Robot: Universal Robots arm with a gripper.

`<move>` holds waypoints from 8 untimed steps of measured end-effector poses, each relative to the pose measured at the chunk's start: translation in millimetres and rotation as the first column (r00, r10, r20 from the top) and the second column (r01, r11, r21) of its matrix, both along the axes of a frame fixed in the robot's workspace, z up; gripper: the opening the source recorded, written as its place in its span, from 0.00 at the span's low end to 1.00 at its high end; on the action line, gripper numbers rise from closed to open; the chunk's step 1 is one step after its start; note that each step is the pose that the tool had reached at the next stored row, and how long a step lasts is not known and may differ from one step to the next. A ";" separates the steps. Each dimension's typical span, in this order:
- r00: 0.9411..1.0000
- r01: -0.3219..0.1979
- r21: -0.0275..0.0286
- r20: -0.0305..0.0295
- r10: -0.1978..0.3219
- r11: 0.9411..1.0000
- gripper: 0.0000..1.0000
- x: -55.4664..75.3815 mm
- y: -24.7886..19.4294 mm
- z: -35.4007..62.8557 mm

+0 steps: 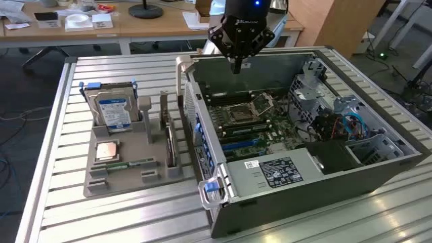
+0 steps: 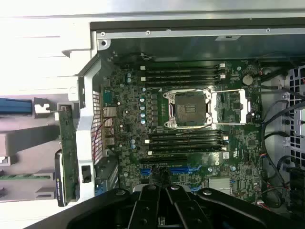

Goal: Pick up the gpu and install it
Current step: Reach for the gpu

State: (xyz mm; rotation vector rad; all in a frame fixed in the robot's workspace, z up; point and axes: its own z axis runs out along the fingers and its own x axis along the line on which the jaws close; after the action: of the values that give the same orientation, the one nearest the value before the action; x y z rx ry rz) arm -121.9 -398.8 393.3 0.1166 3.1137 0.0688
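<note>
The gpu (image 1: 170, 148) stands on edge in a slot on the right side of the grey parts holder (image 1: 128, 179), left of the open computer case (image 1: 378, 164) in the exterior view. The wrist view looks down on its edge: the gpu (image 2: 67, 152) is a thin green board with a dark cooler face. My gripper (image 1: 237, 68) hangs above the inside of the case, well away from the card. In the wrist view the gripper (image 2: 167, 187) is shut and holds nothing. It is above the motherboard (image 2: 190, 143), near the blue expansion slots (image 2: 183, 169).
The holder also carries a silver hard drive (image 1: 113, 111) with a blue-white label, a CPU (image 1: 108, 151) and a narrow green RAM stick (image 1: 125, 165). Inside the case are the CPU socket (image 1: 242, 114), cables and drive cages (image 1: 324, 101). Desks stand behind the slatted metal table.
</note>
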 end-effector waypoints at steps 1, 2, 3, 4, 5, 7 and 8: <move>1.000 0.000 0.000 0.000 0.000 1.000 0.11 0.0 0.0 0.0; 1.000 0.000 0.000 0.000 0.000 1.000 0.11 0.0 0.0 0.0; 1.000 0.000 0.000 0.000 0.000 1.000 0.11 0.0 0.0 0.0; 1.000 0.000 0.000 0.000 0.000 1.000 0.11 0.0 0.0 0.0; 1.000 0.000 0.000 0.000 0.000 1.000 0.11 0.0 0.0 0.0; 1.000 0.000 0.000 0.000 0.000 1.000 0.11 0.0 0.0 0.0; 1.000 0.000 0.000 0.000 0.000 1.000 0.11 0.0 0.0 0.0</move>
State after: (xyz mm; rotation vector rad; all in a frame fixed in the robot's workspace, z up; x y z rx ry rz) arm -121.9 -398.8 393.3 0.1166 3.1137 0.0688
